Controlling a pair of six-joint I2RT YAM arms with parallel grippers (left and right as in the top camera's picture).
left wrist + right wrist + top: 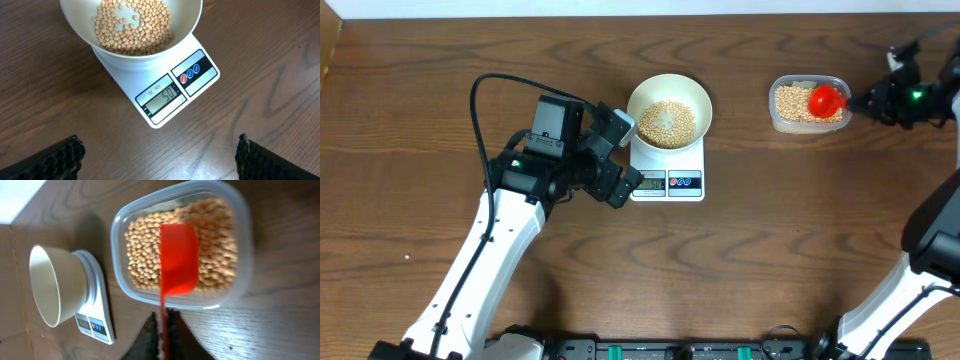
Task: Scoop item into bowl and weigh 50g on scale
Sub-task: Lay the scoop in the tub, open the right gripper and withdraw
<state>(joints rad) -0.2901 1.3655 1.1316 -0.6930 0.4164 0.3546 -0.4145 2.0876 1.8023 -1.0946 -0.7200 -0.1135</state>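
**Red scoop over tub, scale looks on target**

Left fingers (160,161): spread wide, nothing between them. They sit low in the left wrist frame, aimed at the scale (172,95) just ahead. In the overhead view they are just beside its left edge.

Display (161,97) reads what looks like 50.

Bowl (150,54) is centred on the scale platform, with a shallow layer of beans (135,25) inside. My read: the target weight is met and no more scooping is needed.

Right fingers (164,330): clamped on the handle of the red scoop (177,260). The scoop's long axis runs straight out from the fingers, head over the clear tub (240,280) of beans, at upper right of the overhead frame. I can't tell if the head is loaded.

Key relation: the bowl lies left of the tub in the overhead frame, well apart, and the scoop head points that way. Only the right arm can add or remove beans.

Room: bare tabletop (260,50) between scale and tub, so that path is open. The tub sits near the right of the overhead frame.

Risk: none from the left fingers, which are too high to bump the scale and shift the reading.
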